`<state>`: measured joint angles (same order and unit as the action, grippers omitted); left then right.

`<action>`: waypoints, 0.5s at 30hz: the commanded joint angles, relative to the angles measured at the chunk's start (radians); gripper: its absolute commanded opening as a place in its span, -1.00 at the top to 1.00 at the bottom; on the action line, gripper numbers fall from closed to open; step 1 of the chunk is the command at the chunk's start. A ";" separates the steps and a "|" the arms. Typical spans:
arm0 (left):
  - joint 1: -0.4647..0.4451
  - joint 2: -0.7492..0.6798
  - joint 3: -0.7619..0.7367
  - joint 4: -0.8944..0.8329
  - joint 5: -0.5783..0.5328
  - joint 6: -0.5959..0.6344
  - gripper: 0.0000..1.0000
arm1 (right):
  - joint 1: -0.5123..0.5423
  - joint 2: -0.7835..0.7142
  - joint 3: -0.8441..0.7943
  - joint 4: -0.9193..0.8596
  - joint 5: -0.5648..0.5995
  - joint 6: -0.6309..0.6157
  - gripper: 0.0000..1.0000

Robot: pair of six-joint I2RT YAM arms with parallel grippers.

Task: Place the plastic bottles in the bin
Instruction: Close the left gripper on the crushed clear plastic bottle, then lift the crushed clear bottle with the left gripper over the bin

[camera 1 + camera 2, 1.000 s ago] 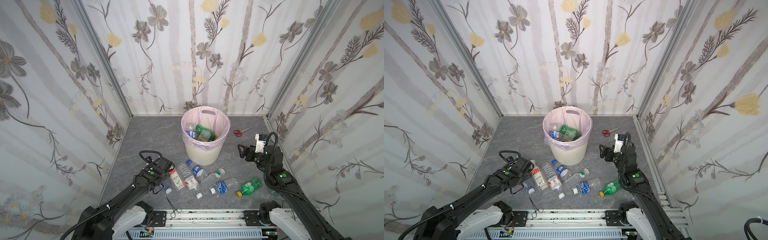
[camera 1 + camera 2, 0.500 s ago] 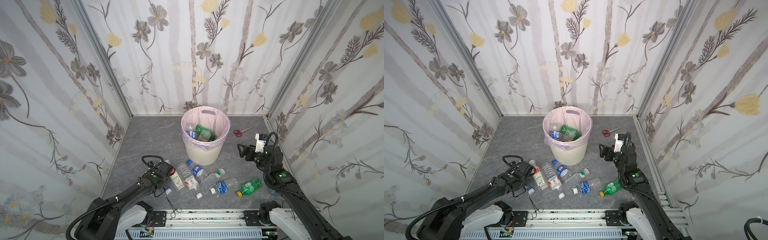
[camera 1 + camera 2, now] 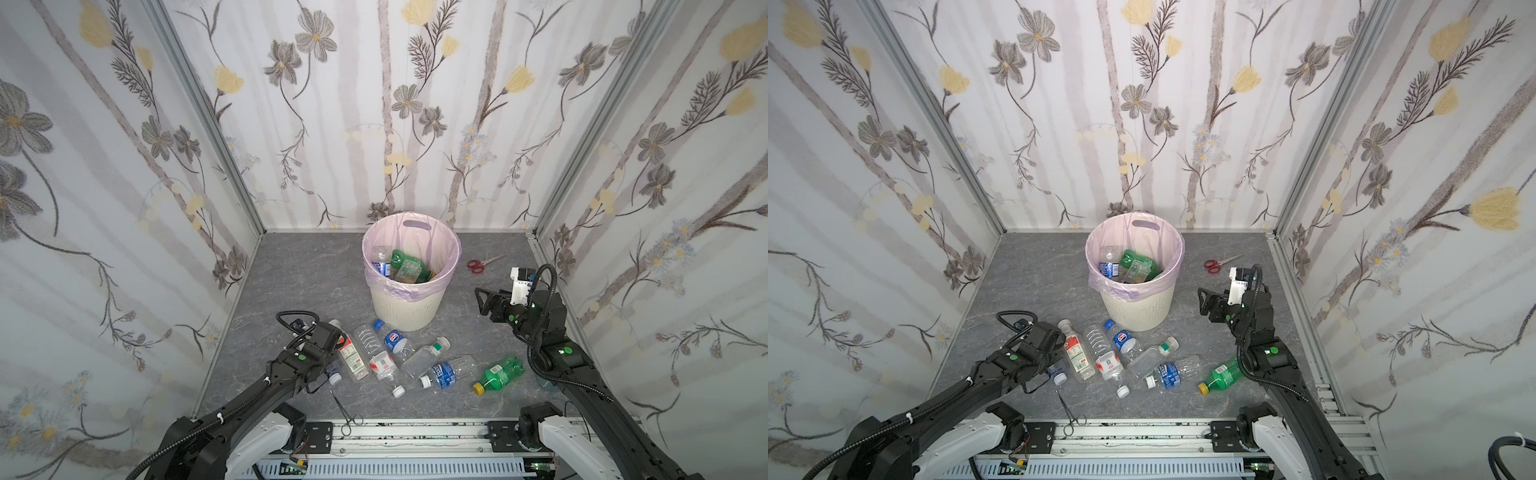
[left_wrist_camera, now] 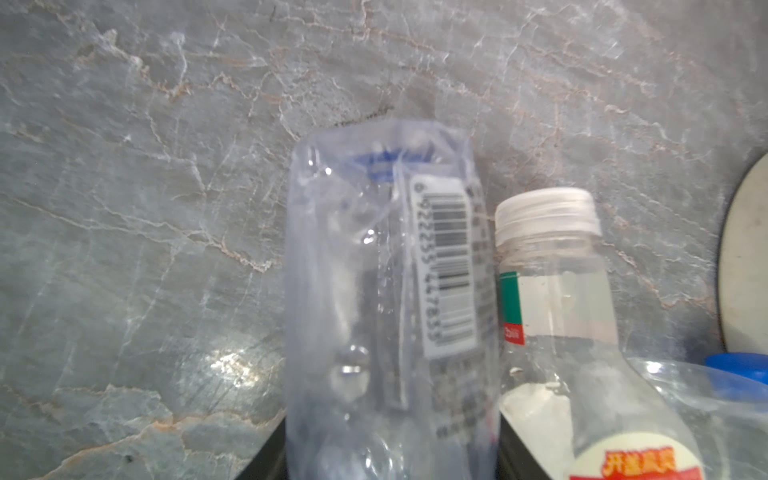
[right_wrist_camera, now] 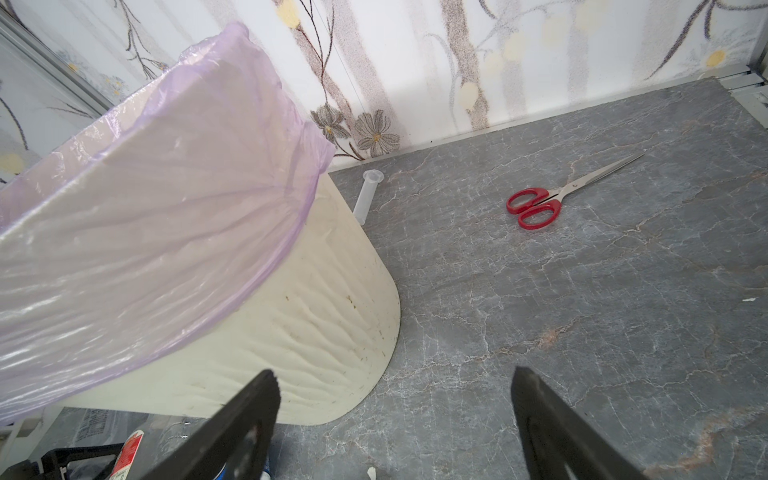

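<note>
Your left gripper point(image 4: 392, 457) pinches a crumpled clear bottle point(image 4: 374, 270) low at the floor, jaws against its flanks: this looks like the pick-up step. The next move calls for a lift clear of the red-labelled bottle point(image 4: 552, 311) lying right alongside, then a carry to the bin point(image 3: 407, 307) beyond it. Your right gripper point(image 5: 395, 415) hangs wide and empty just beside the bin's wall. Count seven plastic bottles point(image 3: 444, 372) on the floor, the gripped one included; at least three in the bin; one scissors point(image 3: 484, 262); one forceps point(image 3: 343, 409).
</note>
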<state>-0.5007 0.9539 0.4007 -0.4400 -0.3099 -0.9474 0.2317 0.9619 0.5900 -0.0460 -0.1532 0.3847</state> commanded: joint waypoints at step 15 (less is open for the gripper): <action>0.093 -0.068 0.213 -0.030 -0.041 0.252 0.02 | 0.000 -0.053 -0.013 -0.028 -0.027 0.024 -0.75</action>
<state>-0.4122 0.8852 0.5850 -0.4622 -0.3176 -0.7578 0.2317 0.9203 0.5812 -0.0547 -0.1665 0.3923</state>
